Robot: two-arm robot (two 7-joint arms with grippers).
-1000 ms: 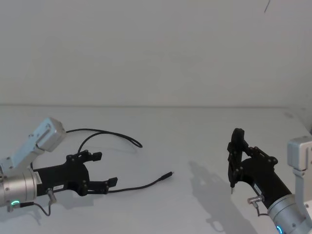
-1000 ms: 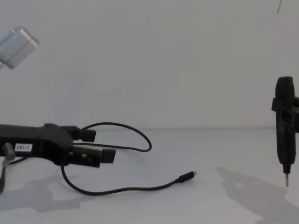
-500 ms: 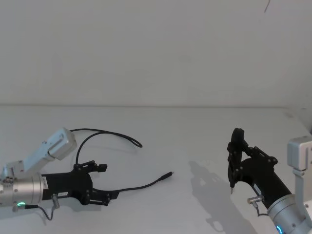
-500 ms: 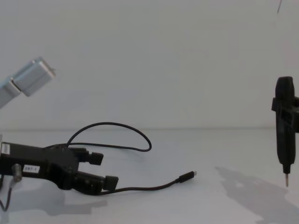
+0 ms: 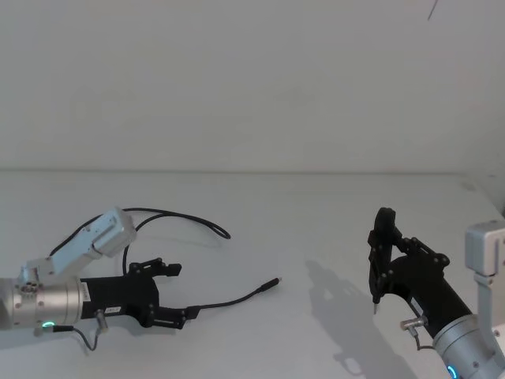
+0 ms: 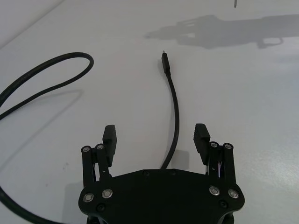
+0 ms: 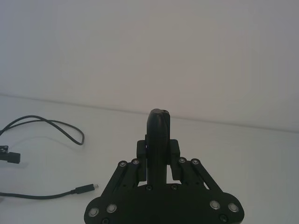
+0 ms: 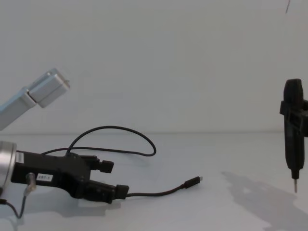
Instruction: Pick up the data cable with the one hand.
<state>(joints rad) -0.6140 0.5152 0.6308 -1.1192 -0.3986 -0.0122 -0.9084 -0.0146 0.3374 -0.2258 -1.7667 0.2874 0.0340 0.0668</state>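
1. Sliding forward and dipping toward the table (image 5: 316,213), the left gripper (image 5: 177,290) has moved over the last second from just short of the data cable (image 5: 245,295) to a low, nose-down pose over it. Its silver wrist now sits farther in from the left edge of the head view.
2. Its jaws are spread wide and grip nothing. In the left wrist view the cable's straight run (image 6: 176,107) passes between the two fingertips, nearer one than the other, and disappears under the gripper (image 6: 155,133).
3. From the chest view the lower finger looks very close to the tabletop, with the cable leaving it to the right (image 8: 154,194). I judge the approach unfinished, with sliding further forward along the cable as the step due next.
4. The cable itself has barely shifted. Its loop (image 5: 197,217) lies behind the gripper, and the plug (image 5: 272,283) rests on the table well to the right, its metal tip pointing away.
5. Because the cable is thin and sits off-centre in the gap, it may roll or slip out as the jaws close.
6. At the far right, the right gripper (image 5: 381,260) has not moved. It hangs above the table with its jaws drawn together, well apart from the cable.
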